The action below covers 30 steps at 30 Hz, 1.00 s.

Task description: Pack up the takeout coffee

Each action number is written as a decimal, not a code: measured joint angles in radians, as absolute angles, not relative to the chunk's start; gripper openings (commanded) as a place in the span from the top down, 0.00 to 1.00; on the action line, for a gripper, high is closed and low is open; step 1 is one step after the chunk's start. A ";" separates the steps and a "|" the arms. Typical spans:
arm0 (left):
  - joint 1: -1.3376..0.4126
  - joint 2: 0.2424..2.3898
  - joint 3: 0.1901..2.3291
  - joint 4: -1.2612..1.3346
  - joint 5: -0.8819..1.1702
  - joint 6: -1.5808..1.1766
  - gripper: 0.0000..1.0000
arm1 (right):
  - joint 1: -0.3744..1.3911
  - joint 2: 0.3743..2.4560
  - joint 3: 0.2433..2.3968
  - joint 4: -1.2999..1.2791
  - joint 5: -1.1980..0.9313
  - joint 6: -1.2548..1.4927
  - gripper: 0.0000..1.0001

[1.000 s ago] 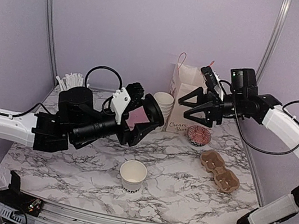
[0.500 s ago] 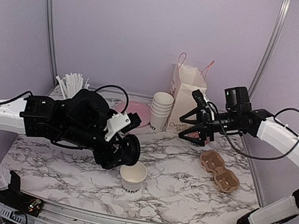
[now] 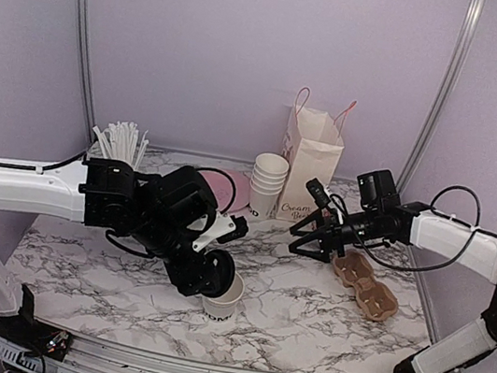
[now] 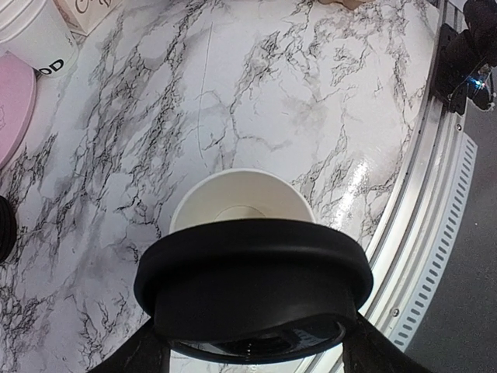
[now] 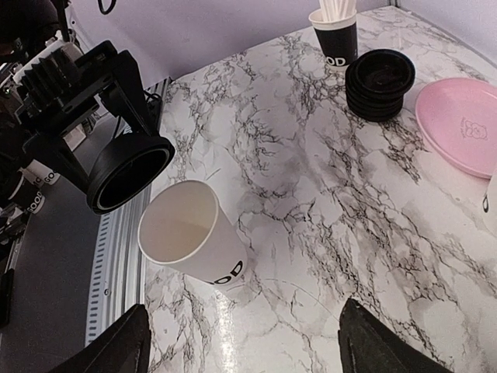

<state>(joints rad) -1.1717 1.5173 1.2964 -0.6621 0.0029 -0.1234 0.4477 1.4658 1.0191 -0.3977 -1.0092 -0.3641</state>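
You've got the left gripper (image 3: 208, 265) clamped across the black dome lid (image 4: 252, 287), one finger on each side of its rim, w/ the lid tilted and its hollow side showing in the right wrist view. The lid hangs just above and beside the white paper cup (image 3: 224, 301), not seated on it; can't tell if its edge touches the cup's rim. That cup stands open-topped close to the front edge of the tabletop (image 3: 306, 300), approx mid-width, dark lettering near its base, inside looks empty from the left wrist cam. Your right gripper (image 3: 305, 238) has its fingers (image 5: 116, 350) spread wide w/ nothing between them; it hovers over the right-centre of the tabletop, pointing toward the cup, well apart from it. Just right of it lies the brown cardboard cup carrier (image 3: 365, 284), near the right edge. Along the back edge: paper bag (image 3: 310, 158) upright, a stack of lidless white cups (image 3: 268, 185) just left of it, then the pink plate (image 5: 462, 124), a stack of black lids (image 5: 380, 84) next to the plate, and a black cup of straws (image 5: 335, 35) at the back-left corner
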 measured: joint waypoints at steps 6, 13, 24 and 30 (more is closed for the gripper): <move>-1.169 1.562 1.340 -0.689 0.018 -0.116 0.26 | 0.450 1.452 0.987 -0.370 -1.003 -0.351 0.20; -1.169 1.589 1.380 -0.735 0.019 -0.115 0.27 | 0.450 1.425 0.978 -0.343 -1.004 -0.345 0.20; -1.169 1.656 1.425 -0.800 0.018 -0.116 0.27 | 0.450 1.425 0.977 -0.329 -1.010 -0.344 0.20; -1.169 1.667 1.444 -0.813 0.018 -0.112 0.27 | 0.450 1.422 0.966 -0.328 -1.012 -0.344 0.20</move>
